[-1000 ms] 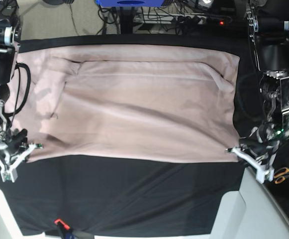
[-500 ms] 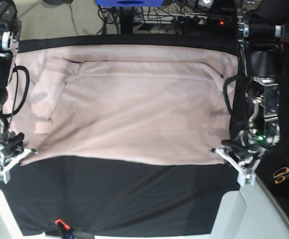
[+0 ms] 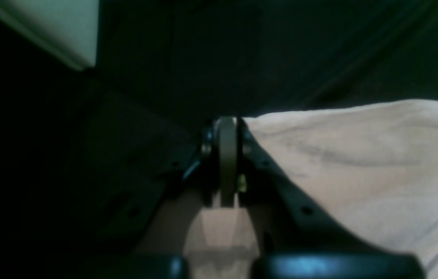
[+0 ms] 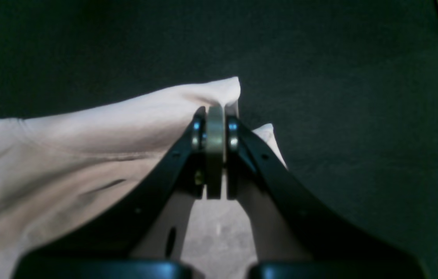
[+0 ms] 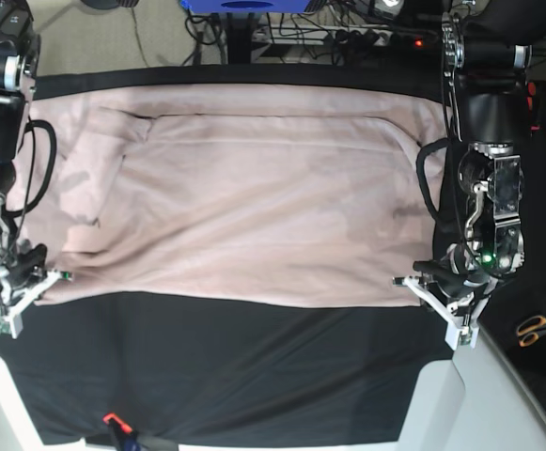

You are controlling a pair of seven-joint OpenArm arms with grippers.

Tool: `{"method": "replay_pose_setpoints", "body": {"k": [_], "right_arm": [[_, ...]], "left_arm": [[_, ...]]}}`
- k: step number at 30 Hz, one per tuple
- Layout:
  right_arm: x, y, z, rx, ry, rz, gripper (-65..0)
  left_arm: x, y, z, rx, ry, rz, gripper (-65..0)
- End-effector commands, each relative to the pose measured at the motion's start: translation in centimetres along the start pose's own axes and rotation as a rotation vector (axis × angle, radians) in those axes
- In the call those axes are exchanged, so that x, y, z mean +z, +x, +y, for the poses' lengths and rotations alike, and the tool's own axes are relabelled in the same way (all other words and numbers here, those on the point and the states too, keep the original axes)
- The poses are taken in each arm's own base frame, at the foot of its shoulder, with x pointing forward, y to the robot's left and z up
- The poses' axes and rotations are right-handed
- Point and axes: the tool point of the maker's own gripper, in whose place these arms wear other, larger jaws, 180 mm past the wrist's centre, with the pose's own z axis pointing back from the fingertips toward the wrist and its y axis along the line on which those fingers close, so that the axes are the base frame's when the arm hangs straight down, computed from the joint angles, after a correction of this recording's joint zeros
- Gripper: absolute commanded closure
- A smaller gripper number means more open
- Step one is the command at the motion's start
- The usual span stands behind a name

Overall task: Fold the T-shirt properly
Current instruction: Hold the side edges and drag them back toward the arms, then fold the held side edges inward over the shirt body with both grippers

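The pale pink T-shirt [image 5: 254,207] lies spread flat on the black tablecloth [image 5: 254,366], its near edge running across the middle of the table. My left gripper [image 5: 412,283] is shut on the shirt's near right corner. In the left wrist view the jaws [image 3: 226,126] are closed, with pink cloth [image 3: 358,166] running off to the right. My right gripper [image 5: 54,277] is shut on the near left corner. In the right wrist view the closed jaws [image 4: 215,112] pinch the raised cloth [image 4: 68,147]. The neck label is out of view.
Orange-handled scissors [image 5: 533,328] lie off the table's right side. A small red and black tool [image 5: 113,421] sits at the front edge. Pale table corners [image 5: 446,395] show at the front. Cables and a stand [image 5: 244,28] lie behind the table.
My left gripper has moved inward, toward the table's middle, drawing the shirt's near right corner with it. My right gripper has shifted only slightly. Both stay shut on the cloth.
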Motion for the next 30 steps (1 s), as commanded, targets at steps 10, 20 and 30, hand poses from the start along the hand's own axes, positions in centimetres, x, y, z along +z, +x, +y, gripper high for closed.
{"method": "replay_pose_setpoints", "body": {"k": [10,20,30], "right_arm": [[1.4,0.0,-0.8,0.034,-0.021,0.023,0.0],[3.3,-2.1,-0.7,0.066,-0.033,0.062,0.0],[4.2,-4.2,-2.3,0.039,-0.066,0.086,0.0]], "left_arm": [[2.7,1.0,-1.1,-0.042,-0.012,-0.096,0.0],[4.4,-2.7,-2.0,-0.067,-0.028,-0.058,0.0],[5.9,-6.0,-1.5,-0.102,-0.023,-0.006,0.0]]}}
